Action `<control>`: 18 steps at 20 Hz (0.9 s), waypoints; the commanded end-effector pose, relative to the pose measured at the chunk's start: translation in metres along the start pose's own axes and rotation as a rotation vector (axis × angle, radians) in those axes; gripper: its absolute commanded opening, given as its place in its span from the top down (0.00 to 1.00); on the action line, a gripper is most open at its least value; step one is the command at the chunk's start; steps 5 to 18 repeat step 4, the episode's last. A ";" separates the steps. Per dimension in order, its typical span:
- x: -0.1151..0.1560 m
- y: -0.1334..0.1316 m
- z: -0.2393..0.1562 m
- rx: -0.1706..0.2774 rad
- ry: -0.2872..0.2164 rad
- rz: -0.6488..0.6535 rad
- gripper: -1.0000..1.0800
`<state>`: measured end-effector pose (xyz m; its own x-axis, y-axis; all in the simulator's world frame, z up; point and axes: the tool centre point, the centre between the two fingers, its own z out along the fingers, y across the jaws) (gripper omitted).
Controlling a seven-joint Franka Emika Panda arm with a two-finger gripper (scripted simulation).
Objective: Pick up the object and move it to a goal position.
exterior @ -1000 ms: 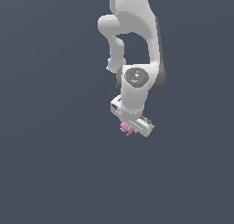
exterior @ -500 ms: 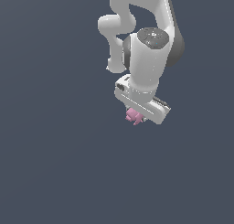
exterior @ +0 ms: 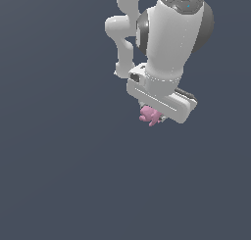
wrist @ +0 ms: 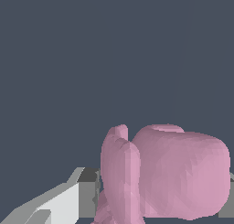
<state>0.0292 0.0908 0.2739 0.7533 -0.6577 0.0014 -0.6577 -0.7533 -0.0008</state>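
- Object [exterior: 150,115]: a small pink lumpy piece with rounded knobs, sitting directly under the white hand of the gripper [exterior: 153,114], touching its underside.
- In the wrist view the object [wrist: 169,175] fills the space between the jaws, with a rounded bulky lobe and a narrower upright lobe beside it.
- The jaws are clamped on the object: a grey-and-white finger [wrist: 68,201] presses against the narrow lobe on one side, and a sliver of the other finger shows at the far side of the bulky lobe.
- In the exterior view the fingers themselves are mostly hidden behind the hand's housing, so only small parts of them and the object's lower part poke out below the gripper.
- Relative to the gripper, the object hangs toward the exterior view's left end of the long white hand block, not under its middle.
- The hand block is tilted, its exterior view's right end lower than the other.
- Above the gripper rises the thick white wrist link of the arm [exterior: 171,33], with a dark grey joint band near its top and further white links behind it.
- Around the gripper and object there is only a flat dark blue-grey backdrop; the object touches nothing but the gripper, and no counter edge can be told apart from the background.
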 end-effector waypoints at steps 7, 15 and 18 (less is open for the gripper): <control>0.000 -0.002 -0.007 -0.001 -0.001 0.000 1.00; 0.000 -0.002 -0.007 -0.001 -0.001 0.000 1.00; 0.000 -0.002 -0.007 -0.001 -0.001 0.000 1.00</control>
